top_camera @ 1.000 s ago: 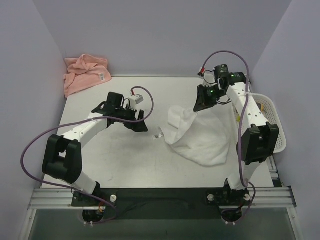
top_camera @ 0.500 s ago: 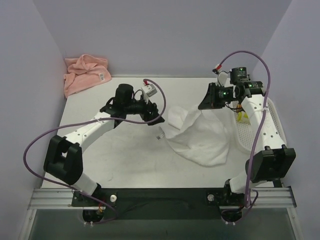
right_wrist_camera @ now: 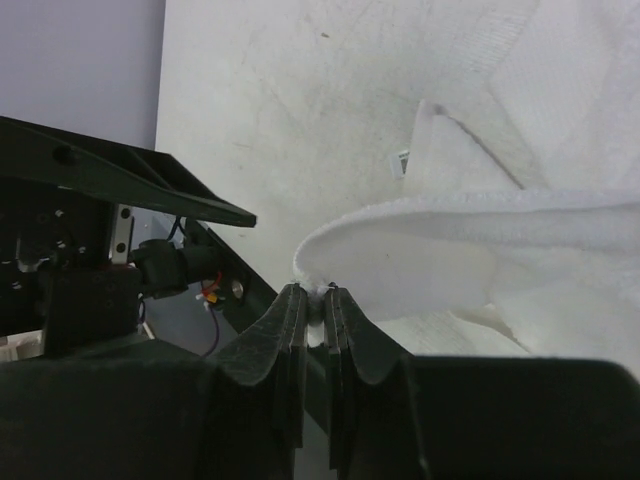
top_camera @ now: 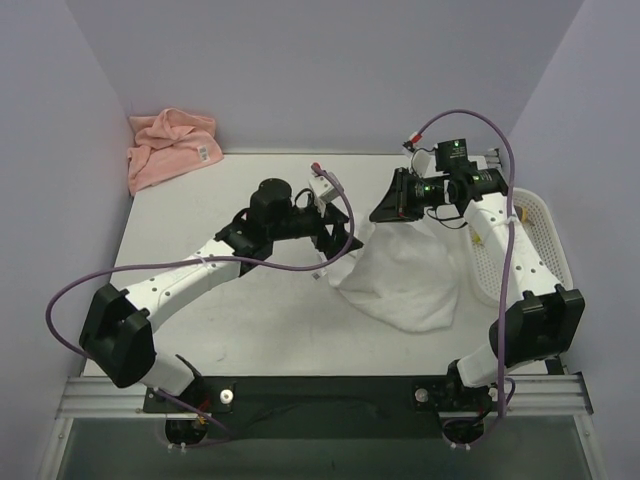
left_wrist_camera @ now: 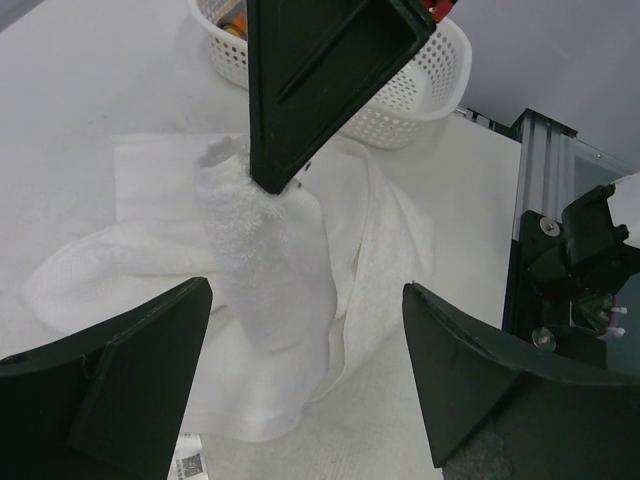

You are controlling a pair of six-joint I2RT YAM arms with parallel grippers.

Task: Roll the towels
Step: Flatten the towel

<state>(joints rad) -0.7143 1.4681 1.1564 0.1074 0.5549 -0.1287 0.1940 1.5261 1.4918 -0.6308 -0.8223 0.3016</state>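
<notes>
You have the white towel (top_camera: 405, 280) on the table (top_camera: 220, 320) right of centre, toward the right edge, lying mostly in a loose, rumpled spread. One part of it is pulled up off the surface into a narrow peak. Your right gripper (top_camera: 384, 208) has that peak. In the right wrist view its jaws are pressed together on a thin pinch of the towel's edge (right_wrist_camera: 316, 318), and the cloth hangs away from them in a fold. Your left gripper (top_camera: 338, 240) sits just beside the towel's left side, near the middle of the table. In the left wrist view its jaws stand wide apart with nothing between them but the raised column of cloth beyond (left_wrist_camera: 262, 270), and they touch none of it. A small tag (left_wrist_camera: 190, 465) shows at the towel's near-left edge, flat on the table. The pink towel (top_camera: 170, 148) lies crumpled in the far left corner, well apart from both arms, with its white tag facing up. A white mesh basket (top_camera: 548, 252) stands along the right edge, just beside the white towel. I cannot tell whether the two touch.
</notes>
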